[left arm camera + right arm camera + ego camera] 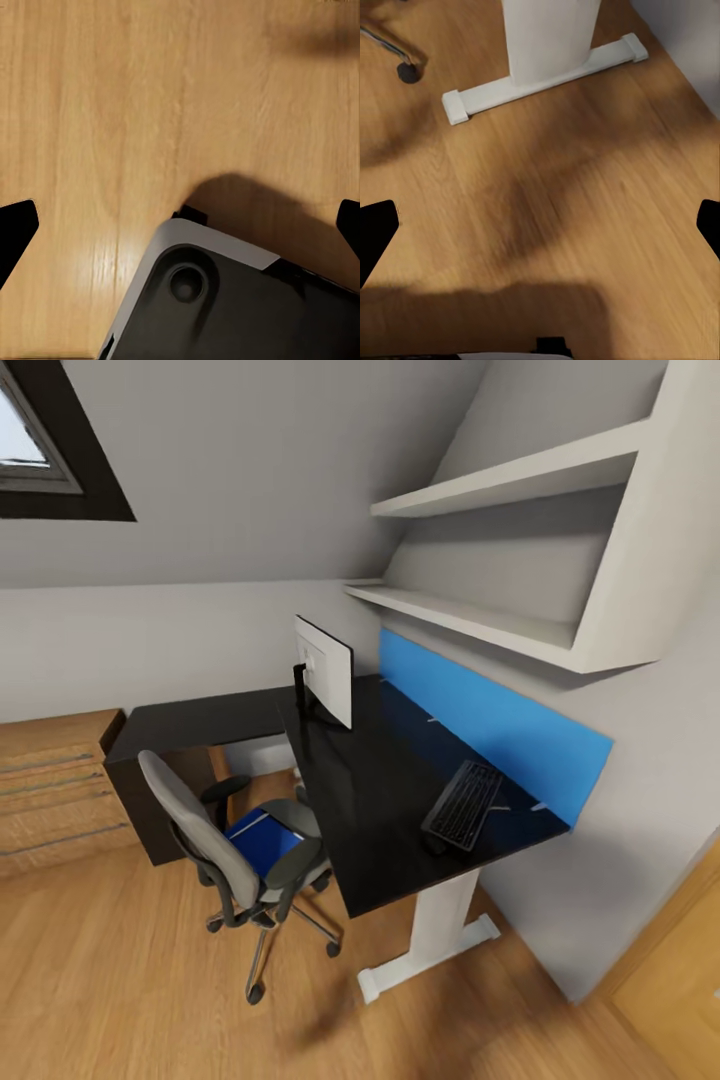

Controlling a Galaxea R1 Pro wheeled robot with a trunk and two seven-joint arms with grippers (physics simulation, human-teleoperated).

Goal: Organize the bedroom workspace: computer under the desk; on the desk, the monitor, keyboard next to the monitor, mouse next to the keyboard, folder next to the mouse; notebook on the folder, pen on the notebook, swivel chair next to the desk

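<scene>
folder on swivel chair; keyboard on desk | both pincers apart

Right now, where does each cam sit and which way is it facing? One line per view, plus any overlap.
Head: high, looking down at the desk, monitor, keyboard and swivel chair holding the folder.
Left wrist: faces the plank floor; dark left gripper fingertips at both edges, grey robot base below.
Right wrist: faces floor and the desk's white leg; right gripper fingertips at both edges.
Shared: that leg and a chair castor also appear in head view.
</scene>
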